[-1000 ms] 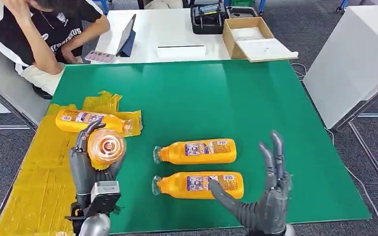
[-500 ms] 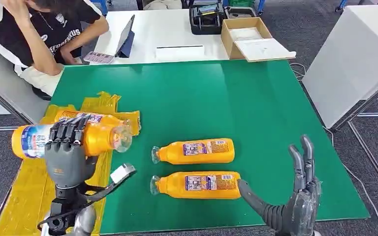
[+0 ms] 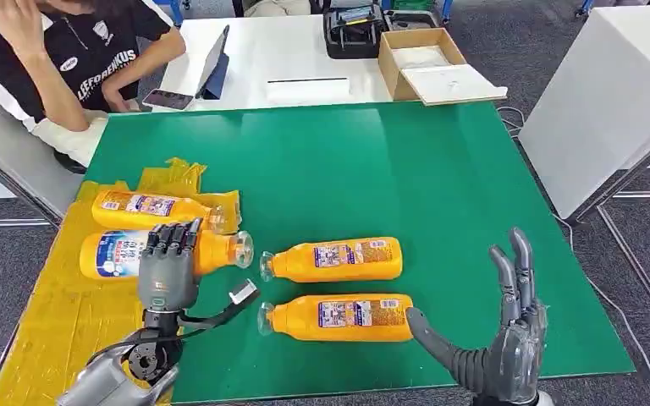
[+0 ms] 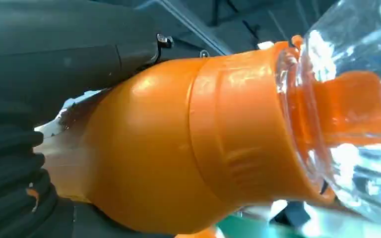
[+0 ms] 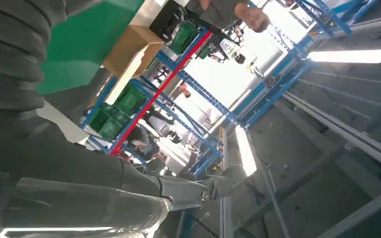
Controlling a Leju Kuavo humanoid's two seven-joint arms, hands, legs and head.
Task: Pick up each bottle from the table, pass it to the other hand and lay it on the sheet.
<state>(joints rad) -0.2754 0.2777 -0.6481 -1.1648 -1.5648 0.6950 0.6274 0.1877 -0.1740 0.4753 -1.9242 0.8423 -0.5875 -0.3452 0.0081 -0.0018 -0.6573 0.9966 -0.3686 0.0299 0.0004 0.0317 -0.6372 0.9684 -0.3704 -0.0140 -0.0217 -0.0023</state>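
Observation:
My left hand point(image 3: 168, 269) grips an orange bottle point(image 3: 118, 253) lying sideways over the yellow sheet point(image 3: 59, 321), its clear cap point(image 3: 240, 249) pointing right. The left wrist view shows that bottle's orange shoulder point(image 4: 188, 144) close up beside my hand point(image 4: 25, 148). A second orange bottle point(image 3: 148, 205) lies on the sheet just behind it. Two more orange bottles point(image 3: 334, 259) point(image 3: 338, 317) lie side by side on the green mat point(image 3: 372, 169), caps to the left. My right hand point(image 3: 495, 351) hovers open at the front edge, thumb near the front bottle's base, holding nothing.
A person point(image 3: 68, 59) sits at the far left behind the table. On the white table beyond stand a cardboard box point(image 3: 427, 63), a black case point(image 3: 355, 30), a tablet point(image 3: 213, 61) and a phone point(image 3: 168, 99). A white cabinet point(image 3: 618, 101) flanks the right side.
My left hand turned the held bottle from cap-toward-camera to lying sideways and lowered it over the sheet. My right hand drew back to the right and stays open.

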